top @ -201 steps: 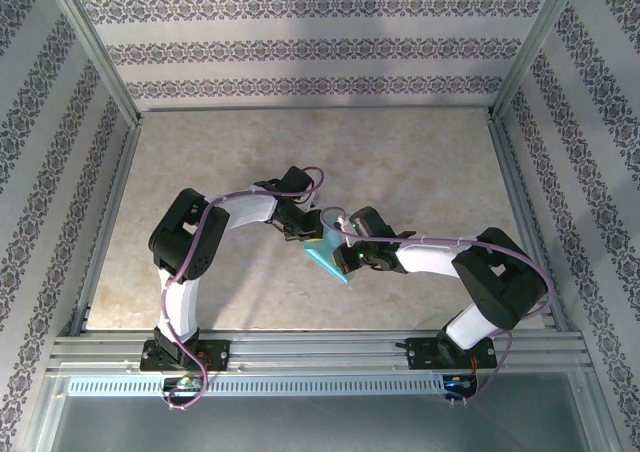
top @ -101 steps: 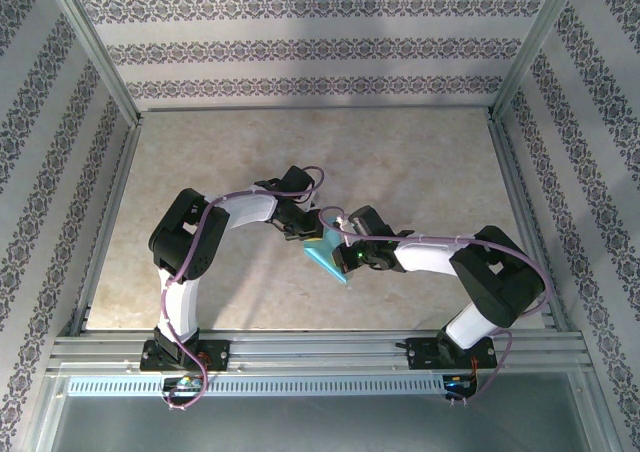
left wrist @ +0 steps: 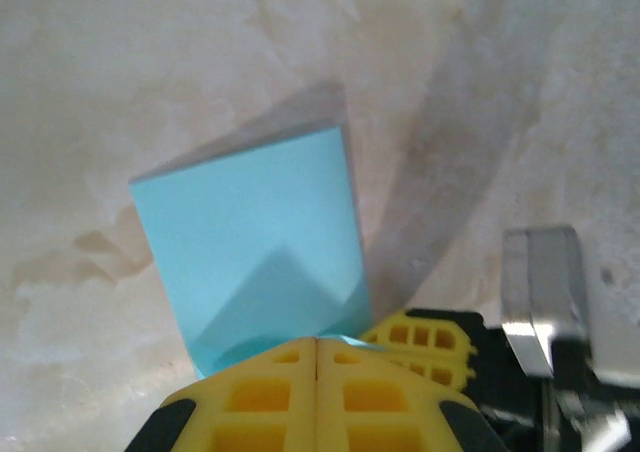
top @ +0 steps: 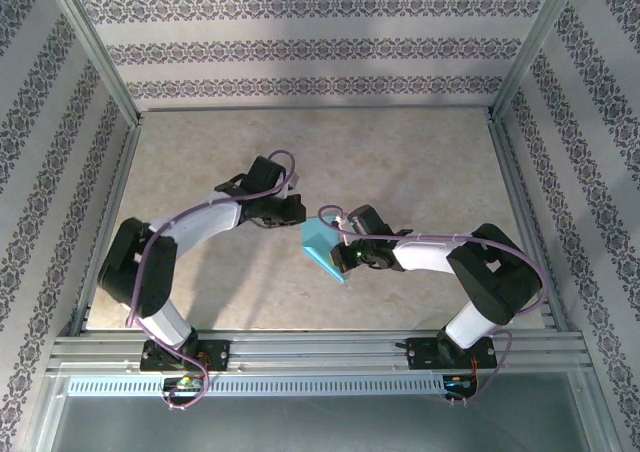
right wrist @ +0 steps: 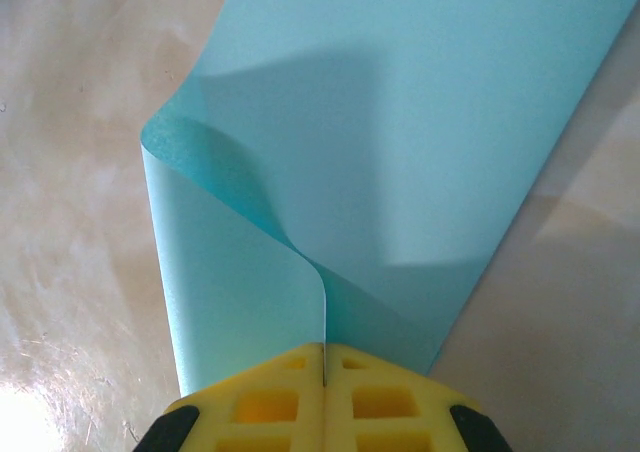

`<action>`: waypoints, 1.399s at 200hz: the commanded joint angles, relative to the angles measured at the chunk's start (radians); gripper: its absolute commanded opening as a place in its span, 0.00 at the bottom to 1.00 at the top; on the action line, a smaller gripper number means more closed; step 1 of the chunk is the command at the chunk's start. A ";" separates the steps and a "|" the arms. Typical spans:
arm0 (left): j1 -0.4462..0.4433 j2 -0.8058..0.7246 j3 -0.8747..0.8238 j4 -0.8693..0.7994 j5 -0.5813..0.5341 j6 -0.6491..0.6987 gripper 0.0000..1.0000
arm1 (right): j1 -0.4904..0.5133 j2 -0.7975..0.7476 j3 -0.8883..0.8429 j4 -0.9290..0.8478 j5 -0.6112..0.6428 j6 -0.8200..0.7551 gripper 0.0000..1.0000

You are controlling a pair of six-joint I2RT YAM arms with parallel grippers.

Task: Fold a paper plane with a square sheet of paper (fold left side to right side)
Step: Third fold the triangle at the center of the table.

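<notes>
1. Table: a marbled beige surface that lies under both grippers. Patterned walls enclose it on three sides, and an aluminium rail runs along the near edge behind the arm bases.

2. Left arm and right arm: both reach inward toward the table centre. A purple cable runs along the left arm.

3. Sheet of paper: turquoise, located between the two grippers at mid-table. In the right wrist view the sheet extends forward from the fingertips. Its left portion curls over in a loose, uncreased loop, and a shadow falls across its upper face. In the left wrist view the sheet lies directly ahead of the fingertips, which hide its near edge.

4. Right gripper: the fingers are pressed together, pinching the near edge of the sheet where the curled layer meets the flat layer.

5. Left gripper: the fingers are pressed together, just beside the sheet's far-left corner. They do not touch the paper. To their right, a yellow finger of the right gripper stands close by.
</notes>
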 commanded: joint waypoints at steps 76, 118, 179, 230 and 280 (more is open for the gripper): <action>-0.059 -0.058 -0.333 0.546 0.158 -0.217 0.00 | 0.002 0.057 -0.011 -0.034 -0.001 -0.015 0.00; -0.106 0.051 -0.301 0.603 0.157 -0.235 0.00 | 0.003 0.055 -0.011 -0.038 0.001 -0.015 0.00; -0.111 0.093 -0.327 0.640 0.136 -0.245 0.00 | 0.004 0.060 -0.016 -0.041 0.005 -0.018 0.00; -0.111 0.115 -0.340 0.631 0.128 -0.232 0.00 | 0.003 0.063 -0.013 -0.043 0.006 -0.016 0.00; -0.111 0.138 -0.349 0.644 0.121 -0.234 0.00 | 0.003 0.060 -0.014 -0.046 0.011 -0.014 0.00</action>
